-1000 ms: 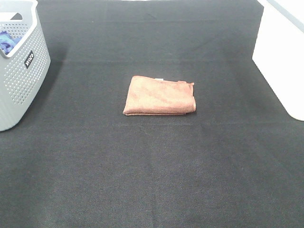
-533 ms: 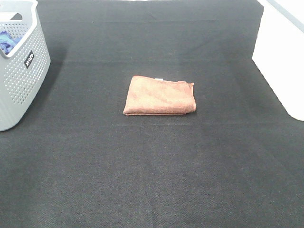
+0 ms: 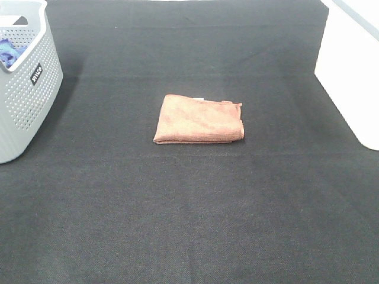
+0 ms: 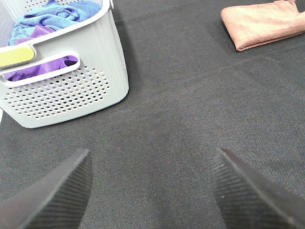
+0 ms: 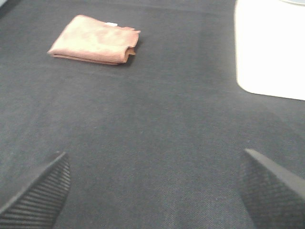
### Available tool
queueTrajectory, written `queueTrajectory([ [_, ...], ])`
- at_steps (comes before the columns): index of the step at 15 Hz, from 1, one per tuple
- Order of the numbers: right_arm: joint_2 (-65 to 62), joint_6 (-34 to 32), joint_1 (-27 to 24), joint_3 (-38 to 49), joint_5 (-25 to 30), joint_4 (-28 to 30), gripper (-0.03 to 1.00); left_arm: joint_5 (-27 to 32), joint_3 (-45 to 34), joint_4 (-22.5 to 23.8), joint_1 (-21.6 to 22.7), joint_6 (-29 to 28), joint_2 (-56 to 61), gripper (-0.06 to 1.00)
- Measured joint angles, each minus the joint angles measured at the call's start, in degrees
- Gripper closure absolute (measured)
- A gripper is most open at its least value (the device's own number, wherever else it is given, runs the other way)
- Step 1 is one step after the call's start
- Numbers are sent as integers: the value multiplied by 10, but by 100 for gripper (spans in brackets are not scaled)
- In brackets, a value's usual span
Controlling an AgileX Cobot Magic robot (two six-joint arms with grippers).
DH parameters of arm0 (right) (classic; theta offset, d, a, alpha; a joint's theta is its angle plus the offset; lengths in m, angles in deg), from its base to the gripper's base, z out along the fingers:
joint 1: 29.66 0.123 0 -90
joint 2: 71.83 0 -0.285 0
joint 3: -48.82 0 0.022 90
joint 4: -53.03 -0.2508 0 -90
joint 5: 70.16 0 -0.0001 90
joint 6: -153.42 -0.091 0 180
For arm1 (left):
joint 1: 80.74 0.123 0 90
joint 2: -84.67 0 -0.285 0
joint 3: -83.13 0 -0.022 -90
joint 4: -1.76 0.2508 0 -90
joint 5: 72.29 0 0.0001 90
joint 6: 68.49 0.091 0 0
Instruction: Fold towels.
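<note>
The reddish-brown towel (image 3: 199,120) lies folded into a small rectangle in the middle of the black table, a small white tag at its far edge. It also shows in the left wrist view (image 4: 262,24) and the right wrist view (image 5: 94,40). Neither gripper shows in the exterior high view. My left gripper (image 4: 152,191) is open and empty, high over the cloth near the basket, far from the towel. My right gripper (image 5: 152,191) is open and empty over bare cloth, well apart from the towel.
A grey perforated basket (image 3: 23,89) stands at the far left, holding blue and purple cloths (image 4: 52,19). A white bin (image 3: 352,71) stands at the right edge, also in the right wrist view (image 5: 269,47). Black cloth (image 3: 189,213) covers the table.
</note>
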Motion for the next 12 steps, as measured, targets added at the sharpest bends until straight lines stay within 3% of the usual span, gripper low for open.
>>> queueTrajectory([
  [8, 0, 0, 0, 0, 0, -1, 8, 0, 0, 0, 1, 0, 0, 27],
  [12, 0, 0, 0, 0, 0, -1, 8, 0, 0, 0, 34, 0, 0, 27],
])
